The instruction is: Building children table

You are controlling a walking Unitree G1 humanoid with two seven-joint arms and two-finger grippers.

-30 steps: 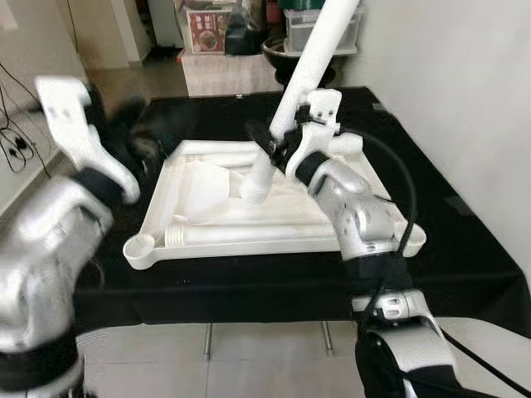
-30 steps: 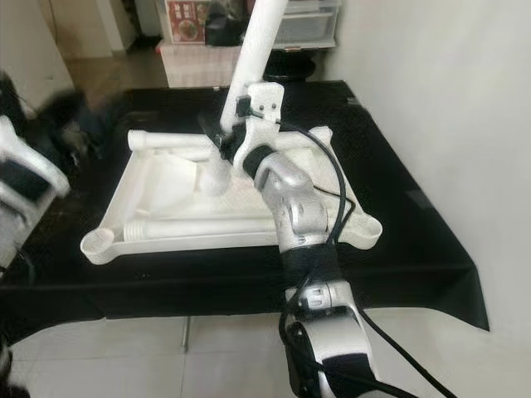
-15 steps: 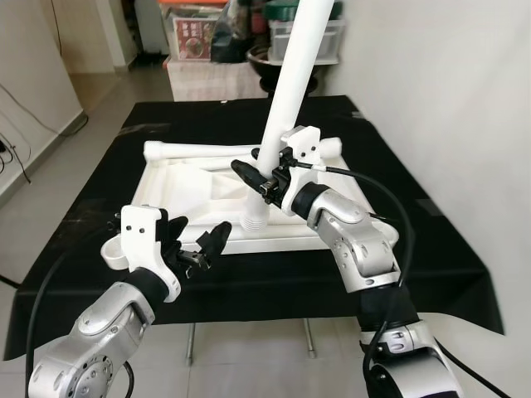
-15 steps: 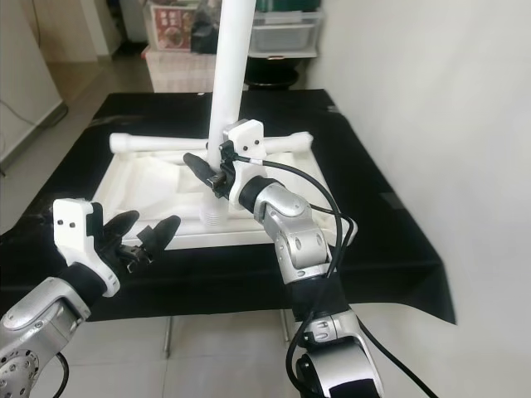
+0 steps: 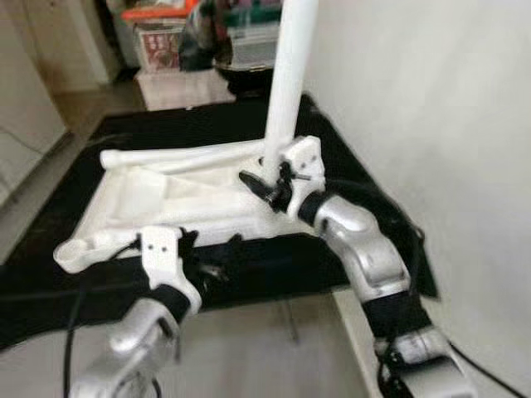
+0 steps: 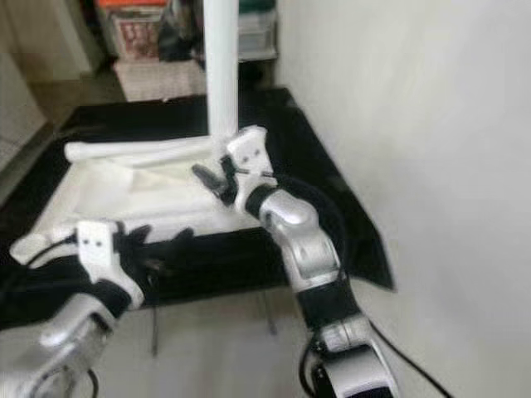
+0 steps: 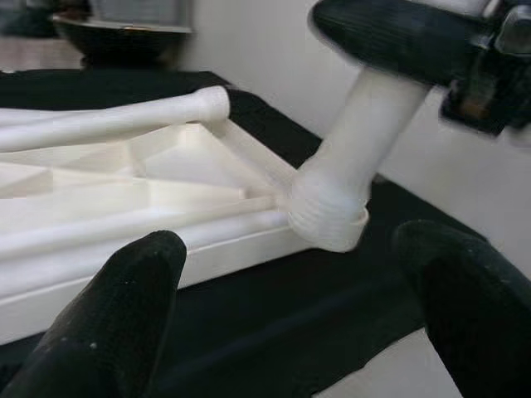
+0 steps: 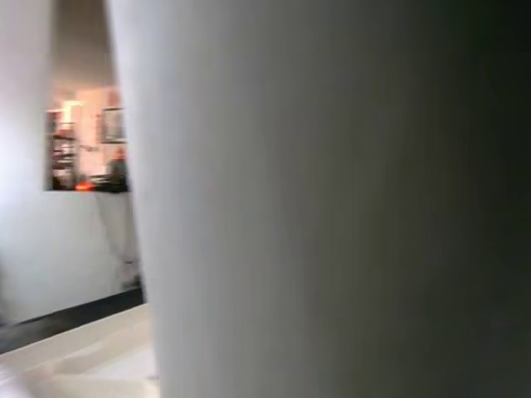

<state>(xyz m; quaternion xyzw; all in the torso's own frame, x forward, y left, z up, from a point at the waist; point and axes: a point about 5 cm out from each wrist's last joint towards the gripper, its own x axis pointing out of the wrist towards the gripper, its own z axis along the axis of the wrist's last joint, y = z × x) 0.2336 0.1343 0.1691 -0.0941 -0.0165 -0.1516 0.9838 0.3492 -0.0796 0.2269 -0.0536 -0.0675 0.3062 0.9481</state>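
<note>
Left gripper (image 5: 207, 264) hangs just off the near edge of the black-draped table (image 5: 365, 207), fingers (image 7: 124, 307) spread apart and empty, likely ready to steady something. Upturned white plastic children's tabletop (image 5: 166, 195) lies underside up on the cloth, so its corner sockets are reachable. Right gripper (image 5: 270, 186) is clamped on the long white plastic table leg (image 5: 286, 75), held near-upright, threaded end (image 7: 328, 215) at the tabletop's near right corner, apparently for seating.

A lived-in home room: pale tiled floor (image 5: 274, 332), plain white wall (image 5: 431, 108) at 3 o'clock, a black-draped desk (image 5: 166, 133), and at 12 o'clock household clutter of storage boxes (image 5: 162, 41) and a dark bowl (image 5: 245, 75).
</note>
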